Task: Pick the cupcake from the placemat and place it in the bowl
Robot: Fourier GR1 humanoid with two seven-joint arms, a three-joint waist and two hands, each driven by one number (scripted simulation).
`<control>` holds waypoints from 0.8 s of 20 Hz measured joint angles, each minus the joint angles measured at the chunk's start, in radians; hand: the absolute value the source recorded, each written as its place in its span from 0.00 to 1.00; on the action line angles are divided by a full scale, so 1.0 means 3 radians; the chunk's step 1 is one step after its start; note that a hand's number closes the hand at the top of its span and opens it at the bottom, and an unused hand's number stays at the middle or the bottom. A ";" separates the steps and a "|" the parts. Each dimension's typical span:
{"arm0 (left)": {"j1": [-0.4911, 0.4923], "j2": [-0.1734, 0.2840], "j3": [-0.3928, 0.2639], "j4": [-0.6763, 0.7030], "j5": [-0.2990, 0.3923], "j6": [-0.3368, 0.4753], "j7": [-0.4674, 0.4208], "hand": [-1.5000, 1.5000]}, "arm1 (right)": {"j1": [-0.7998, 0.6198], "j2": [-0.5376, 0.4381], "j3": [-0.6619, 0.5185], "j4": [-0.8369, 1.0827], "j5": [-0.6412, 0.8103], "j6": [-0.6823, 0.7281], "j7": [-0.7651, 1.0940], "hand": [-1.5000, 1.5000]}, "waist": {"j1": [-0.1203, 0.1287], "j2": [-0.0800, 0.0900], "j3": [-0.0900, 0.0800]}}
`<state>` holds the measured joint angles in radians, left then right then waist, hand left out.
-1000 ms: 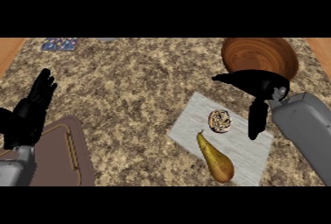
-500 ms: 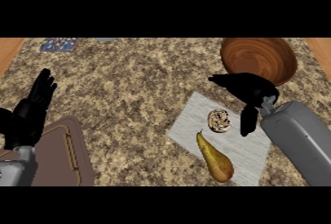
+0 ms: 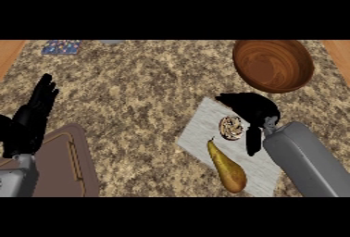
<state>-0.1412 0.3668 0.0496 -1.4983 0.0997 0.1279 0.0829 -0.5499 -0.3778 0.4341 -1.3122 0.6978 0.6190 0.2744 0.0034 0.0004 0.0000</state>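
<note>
Right hand (image 3: 252,110) beside cupcake (image 3: 232,127) on placemat (image 3: 198,134), fingers spread, not yet pinching; left hand (image 3: 31,121) rests open.

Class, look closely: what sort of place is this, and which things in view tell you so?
Probably a kitchen counter: a speckled stone-like countertop, a wooden bowl, and a placemat holding a cupcake and a pear.

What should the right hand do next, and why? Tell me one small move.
Probably close the right hand round the cupcake: its fingers and thumb already flank it on the placemat, not yet gripping. The bowl waits beyond.
</note>
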 measured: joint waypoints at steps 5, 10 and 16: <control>-0.0033 -0.0118 -0.0019 -0.0058 -0.0159 0.0060 0.0098 0.50 | 0.0055 0.0098 -0.0087 0.0147 0.0228 -0.0045 -0.0145 0.00 | 0.0000 -0.0001 0.0000; -0.0053 -0.0205 0.0010 -0.0112 -0.0234 0.0034 0.0153 0.50 | 0.0095 0.0264 -0.0177 0.0243 0.0457 -0.0119 -0.0194 0.00 | 0.0000 -0.0001 0.0000; -0.0049 -0.0203 0.0126 -0.0049 -0.0240 -0.0092 0.0088 0.50 | 0.0095 0.0419 -0.0281 0.0459 0.0593 -0.0106 -0.0279 1.00 | 0.0002 0.0001 0.0000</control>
<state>-0.1559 0.3058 0.0872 -1.5131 0.0278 0.1002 0.1094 -0.5213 -0.2521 0.3498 -1.1745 0.8756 0.5872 0.1906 0.0041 0.0005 0.0000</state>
